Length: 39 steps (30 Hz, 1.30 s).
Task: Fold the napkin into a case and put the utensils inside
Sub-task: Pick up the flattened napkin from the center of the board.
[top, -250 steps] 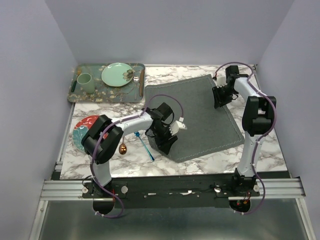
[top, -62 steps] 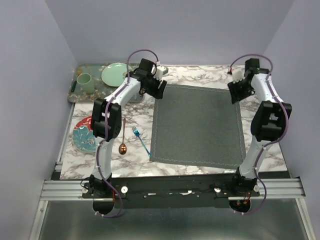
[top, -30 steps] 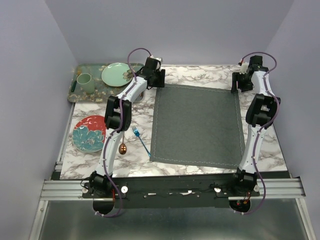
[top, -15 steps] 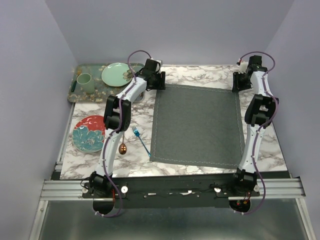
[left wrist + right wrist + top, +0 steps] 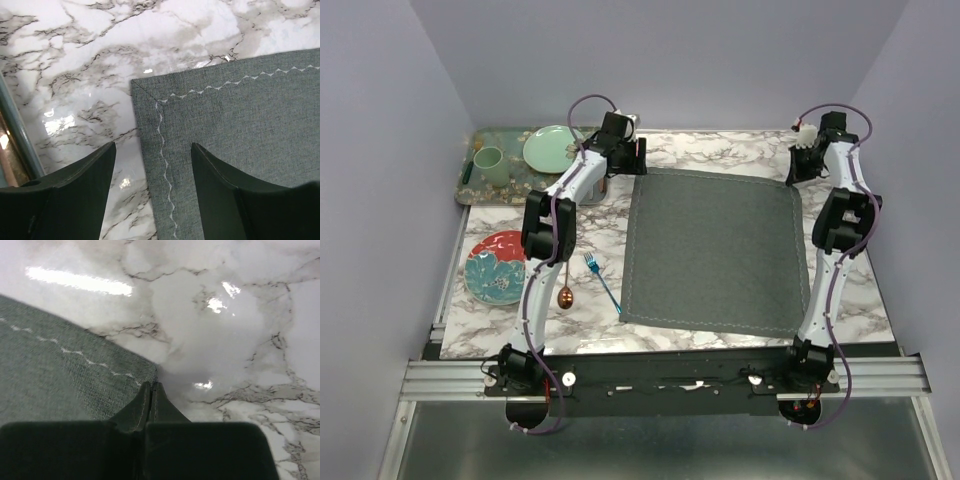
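Top external: saw the white marble table (image 5: 720, 148) filling the middle of the frame. Found the napkin (image 5: 715, 250), dark grey, spread flat and unfolded right of centre, far bigger than either plate. Noted the patterned green tray (image 5: 520, 197) at upper left, carrying a pale green plate (image 5: 554, 148) and a green cup (image 5: 488, 165). Spotted a red-and-teal plate (image 5: 495, 268) at left, below the tray. Saw the left gripper (image 5: 625, 160) at the napkin's upper left corner and the right gripper (image 5: 798, 170) at its upper right corner. Found the copper spoon (image 5: 565, 296) and the small blue fork (image 5: 604, 285) on bare marble between the red-and-teal plate and the napkin's left edge, near each other, fork lying at a slant, its handle end touching the cloth.

Left wrist: saw the left gripper (image 5: 152, 146) released, fingers (image 5: 75, 200) spread wide to either side of the napkin's stitched corner (image 5: 240, 125), gripping nothing.

Right wrist: saw the right gripper (image 5: 151, 386) clenched, jaws pressed together, tips at the very corner of the napkin (image 5: 60, 370); could not tell of any cloth caught between them.
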Available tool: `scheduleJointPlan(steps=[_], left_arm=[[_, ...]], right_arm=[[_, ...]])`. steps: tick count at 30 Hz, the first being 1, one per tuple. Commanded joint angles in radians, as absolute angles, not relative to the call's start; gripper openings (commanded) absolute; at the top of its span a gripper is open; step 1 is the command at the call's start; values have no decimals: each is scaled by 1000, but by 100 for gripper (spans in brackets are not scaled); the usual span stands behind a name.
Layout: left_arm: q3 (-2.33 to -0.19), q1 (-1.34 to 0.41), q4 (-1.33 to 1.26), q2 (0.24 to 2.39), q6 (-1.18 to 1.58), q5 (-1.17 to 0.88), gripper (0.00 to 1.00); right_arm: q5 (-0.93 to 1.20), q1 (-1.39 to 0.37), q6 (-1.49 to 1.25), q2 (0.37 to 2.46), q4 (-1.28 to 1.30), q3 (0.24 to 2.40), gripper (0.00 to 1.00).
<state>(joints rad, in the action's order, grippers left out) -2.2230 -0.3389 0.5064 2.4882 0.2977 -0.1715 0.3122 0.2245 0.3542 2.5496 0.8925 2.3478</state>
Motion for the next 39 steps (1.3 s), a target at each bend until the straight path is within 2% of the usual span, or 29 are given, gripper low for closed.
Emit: scheduleJointPlan(steps=[1, 4, 7, 11, 12, 19, 22, 30, 39], left_arm=[[-2178, -328, 509, 2327, 200, -212, 73], [-2119, -318, 517, 2271, 141, -248, 77], [-2027, -298, 512, 2179, 101, -291, 80], [-1872, -262, 505, 2036, 54, -348, 81], [-1847, -256, 509, 2016, 45, -360, 81], [-1582, -222, 540, 1829, -101, -422, 79], [-1461, -222, 551, 1744, -179, -460, 78], [-1279, -291, 580, 1634, -307, -479, 70], [-1436, -507, 515, 1796, -210, -373, 64]], right_arm=[[451, 219, 419, 2386, 960, 2297, 1], [515, 206, 491, 2271, 1026, 2238, 1], [558, 201, 566, 2140, 1074, 2091, 1], [592, 198, 710, 1981, 1175, 1861, 1], [592, 198, 741, 1945, 1190, 1748, 1], [453, 205, 1015, 1600, 1227, 1194, 1], [393, 241, 1071, 1488, 1215, 1051, 1], [330, 284, 1042, 1479, 1115, 983, 1], [272, 284, 802, 1727, 920, 1094, 1]])
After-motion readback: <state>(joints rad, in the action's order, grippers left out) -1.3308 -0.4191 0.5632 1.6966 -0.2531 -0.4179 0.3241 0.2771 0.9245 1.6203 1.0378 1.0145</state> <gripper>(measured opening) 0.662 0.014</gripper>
